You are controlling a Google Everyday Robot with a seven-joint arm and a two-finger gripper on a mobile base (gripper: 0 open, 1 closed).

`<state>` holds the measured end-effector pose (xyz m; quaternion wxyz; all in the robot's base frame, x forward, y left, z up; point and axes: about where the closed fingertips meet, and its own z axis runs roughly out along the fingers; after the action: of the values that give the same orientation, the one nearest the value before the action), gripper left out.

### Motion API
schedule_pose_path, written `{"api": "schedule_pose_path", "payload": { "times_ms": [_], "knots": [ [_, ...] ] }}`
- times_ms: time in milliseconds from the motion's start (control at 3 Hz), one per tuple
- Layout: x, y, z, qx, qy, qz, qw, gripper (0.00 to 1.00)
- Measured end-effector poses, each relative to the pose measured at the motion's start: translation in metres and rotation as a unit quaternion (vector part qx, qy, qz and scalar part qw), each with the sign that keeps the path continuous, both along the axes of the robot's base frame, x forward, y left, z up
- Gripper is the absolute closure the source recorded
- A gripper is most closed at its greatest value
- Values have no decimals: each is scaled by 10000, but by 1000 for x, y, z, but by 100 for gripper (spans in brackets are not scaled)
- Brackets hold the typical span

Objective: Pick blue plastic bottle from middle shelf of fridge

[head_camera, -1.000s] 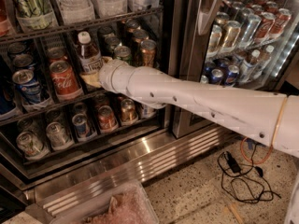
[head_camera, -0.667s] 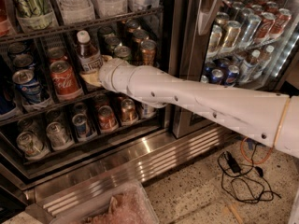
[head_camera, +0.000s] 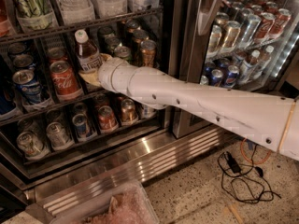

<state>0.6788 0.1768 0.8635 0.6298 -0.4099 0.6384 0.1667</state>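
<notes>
The white arm [head_camera: 196, 101] reaches from the right into the open fridge [head_camera: 117, 160]. Its hand [head_camera: 93, 73] touches the lower part of the blue plastic bottle [head_camera: 86, 52]; I cannot tell how far open it is. The bottle stands upright on the middle surface [head_camera: 28, 112], just beside a red cola can [head_camera: 65, 80].

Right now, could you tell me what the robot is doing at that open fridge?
The robot's white arm is stretched into the fridge, with its gripper at the lower part of the tall white-capped bottle on the middle shelf. The bottle stands upright just to the right of a red cola can and has not yet been lifted out.
</notes>
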Motion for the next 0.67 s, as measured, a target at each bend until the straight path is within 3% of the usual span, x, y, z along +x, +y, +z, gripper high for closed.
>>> {"api": "schedule_pose_path", "payload": {
  "times_ms": [667],
  "knots": [
    [-11, 1, 6, 22, -189, -44, 9998, 100]
  ]
}}
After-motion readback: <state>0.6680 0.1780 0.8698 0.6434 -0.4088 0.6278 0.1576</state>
